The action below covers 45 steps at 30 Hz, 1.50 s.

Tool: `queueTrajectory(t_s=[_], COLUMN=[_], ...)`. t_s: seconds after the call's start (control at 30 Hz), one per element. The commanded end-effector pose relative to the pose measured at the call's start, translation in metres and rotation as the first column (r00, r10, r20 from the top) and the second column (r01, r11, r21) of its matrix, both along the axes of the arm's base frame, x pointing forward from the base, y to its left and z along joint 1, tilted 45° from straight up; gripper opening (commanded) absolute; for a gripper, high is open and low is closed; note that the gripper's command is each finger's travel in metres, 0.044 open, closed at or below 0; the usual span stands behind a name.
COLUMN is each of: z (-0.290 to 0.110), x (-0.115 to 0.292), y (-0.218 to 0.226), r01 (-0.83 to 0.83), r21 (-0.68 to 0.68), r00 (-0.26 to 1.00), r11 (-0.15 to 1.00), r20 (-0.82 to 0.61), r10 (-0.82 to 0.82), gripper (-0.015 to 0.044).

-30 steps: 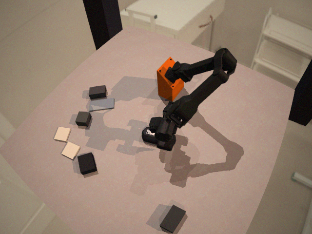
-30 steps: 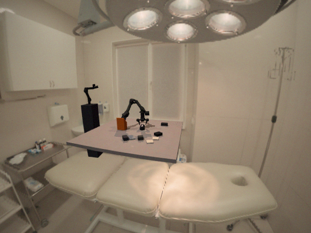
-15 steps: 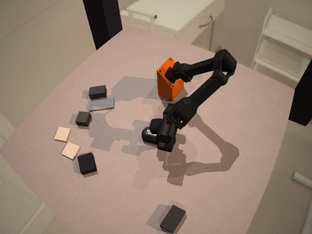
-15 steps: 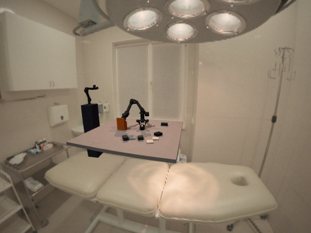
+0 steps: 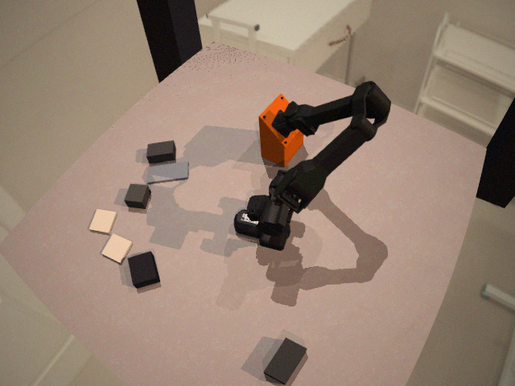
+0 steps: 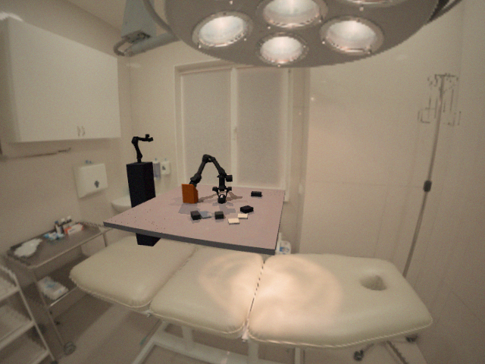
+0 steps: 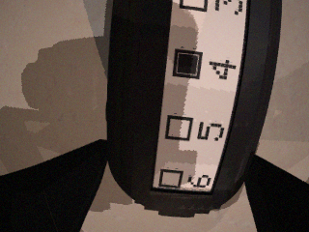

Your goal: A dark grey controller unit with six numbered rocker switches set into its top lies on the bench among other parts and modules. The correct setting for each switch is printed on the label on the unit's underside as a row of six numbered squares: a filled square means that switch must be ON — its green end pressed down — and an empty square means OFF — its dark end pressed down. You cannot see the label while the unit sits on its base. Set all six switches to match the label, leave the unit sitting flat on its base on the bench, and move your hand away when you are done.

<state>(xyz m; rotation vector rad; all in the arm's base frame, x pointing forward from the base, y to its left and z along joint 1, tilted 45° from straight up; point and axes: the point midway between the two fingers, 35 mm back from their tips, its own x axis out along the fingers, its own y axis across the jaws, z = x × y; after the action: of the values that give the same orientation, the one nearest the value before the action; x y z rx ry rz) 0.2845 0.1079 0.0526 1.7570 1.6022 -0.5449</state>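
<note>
Controller unit (image 7: 138, 91): dark grey casing, smooth, slight sheen, looks plastic. Its label (image 7: 209, 45): flat white, paper-like, matt, black print. Desk (image 5: 374, 215): pale pink top, matt, faintly speckled. Hand (image 5: 272, 226) and arm: matt black, plastic-looking. Orange block (image 5: 276, 141): smooth, matt. Couch pads (image 6: 273, 297): cream, padded, soft sheen.

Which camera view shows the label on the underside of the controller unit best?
The wrist view: the label fills the frame, showing squares 3, 5 and 6 empty and 4 filled. In the top view the hand covers most of the controller unit, leaving only a white patch. In the exterior view it is too small to read.
</note>
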Motion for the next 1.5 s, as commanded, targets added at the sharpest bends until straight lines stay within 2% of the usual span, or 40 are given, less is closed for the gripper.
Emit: queueTrajectory(t_s=[0.0,1.47], z=[0.001,0.015], x=[0.000,-0.003], y=[-0.003,-0.033], r01=[0.002,0.002], r21=[-0.003,-0.004], r00=[1.000,1.000], r11=[1.000,1.000], r20=[0.000,0.000], r10=[-0.002,-0.002], gripper=[0.0336,0.0336])
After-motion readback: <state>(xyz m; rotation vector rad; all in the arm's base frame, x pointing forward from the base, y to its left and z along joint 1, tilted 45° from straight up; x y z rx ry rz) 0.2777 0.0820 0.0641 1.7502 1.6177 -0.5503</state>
